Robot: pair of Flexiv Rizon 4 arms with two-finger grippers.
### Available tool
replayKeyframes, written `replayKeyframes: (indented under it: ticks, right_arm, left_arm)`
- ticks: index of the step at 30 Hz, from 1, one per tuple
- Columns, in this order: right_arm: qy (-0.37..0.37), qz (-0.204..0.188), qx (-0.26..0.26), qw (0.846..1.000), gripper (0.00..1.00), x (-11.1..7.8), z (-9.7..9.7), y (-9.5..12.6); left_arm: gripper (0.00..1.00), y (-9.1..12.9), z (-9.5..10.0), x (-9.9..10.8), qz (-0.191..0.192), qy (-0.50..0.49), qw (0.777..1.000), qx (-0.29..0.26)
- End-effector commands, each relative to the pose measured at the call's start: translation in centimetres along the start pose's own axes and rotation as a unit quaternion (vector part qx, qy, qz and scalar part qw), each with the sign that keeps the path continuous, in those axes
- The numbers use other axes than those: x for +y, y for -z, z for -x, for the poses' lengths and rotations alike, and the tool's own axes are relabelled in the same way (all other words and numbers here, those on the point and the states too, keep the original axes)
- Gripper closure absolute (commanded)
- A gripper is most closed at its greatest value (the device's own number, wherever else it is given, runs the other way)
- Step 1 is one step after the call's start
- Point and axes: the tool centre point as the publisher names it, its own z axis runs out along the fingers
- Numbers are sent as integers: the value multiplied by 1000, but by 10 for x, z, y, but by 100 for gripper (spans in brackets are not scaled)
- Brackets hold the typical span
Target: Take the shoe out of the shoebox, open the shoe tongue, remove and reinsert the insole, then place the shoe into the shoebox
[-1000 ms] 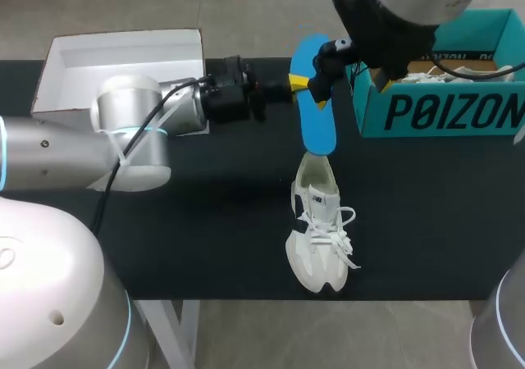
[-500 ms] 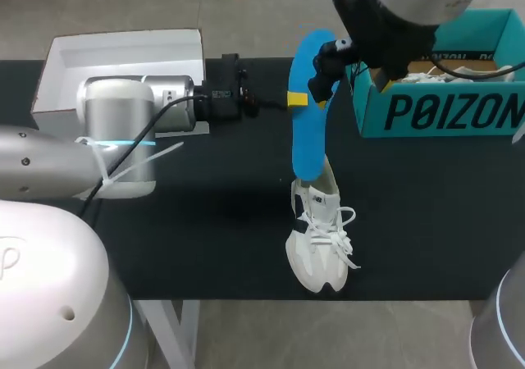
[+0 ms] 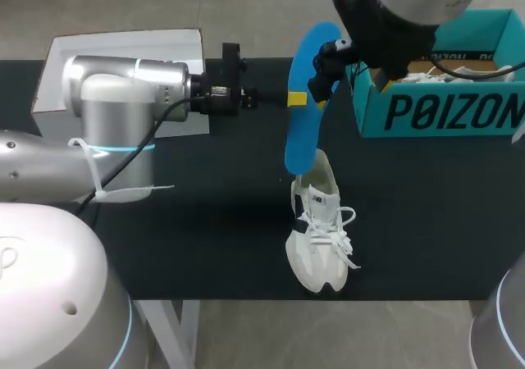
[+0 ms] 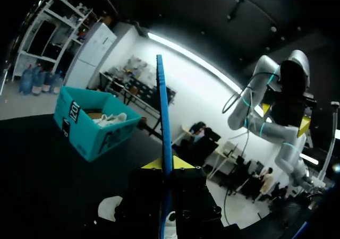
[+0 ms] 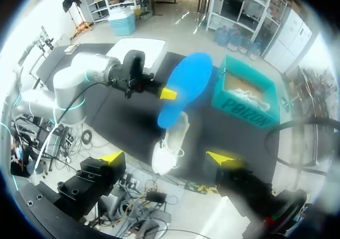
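A blue insole [image 3: 305, 98] hangs above the table, and my left gripper [image 3: 297, 100] is shut on its middle. Its lower end hovers just over the heel opening of the white laced shoe [image 3: 320, 234], which lies on the black table. In the left wrist view the insole [image 4: 164, 122] shows edge-on between the yellow tips of the left gripper [image 4: 166, 164]. My right gripper [image 5: 169, 158] stands open and empty, high over the scene, looking down on the insole [image 5: 183, 87] and the shoe [image 5: 169, 146]. The right arm [image 3: 394, 12] is near the teal shoebox [image 3: 443, 111].
The teal shoebox at the back right holds another white shoe [image 3: 459, 72] and paper. A white box lid [image 3: 123, 57] lies at the back left, behind my left arm [image 3: 123, 111]. The table's front edge runs just below the shoe's toe.
My left wrist has turned and its elbow drawn back. The insole tilted with it, and its lower end swung slightly left, closer to the shoe's heel. The right arm and shoe stayed still.
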Motion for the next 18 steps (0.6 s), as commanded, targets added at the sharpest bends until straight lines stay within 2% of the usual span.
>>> replayKeyframes:
  ticks: [1, 17, 18]
  right_arm:
    - [0, -2, 1, 1000, 0, 1, 0, -1]
    - [0, -2, 1, 1000, 0, 1, 0, -1]
    - [0, -2, 1, 1000, 0, 1, 0, -1]
  left_arm:
    - [100, 0, -2, 0, -1, 0, 1000, -4]
    - [100, 0, -2, 0, -1, 0, 1000, -4]
    - [100, 1, -5, 0, -1, -38, 999, -9]
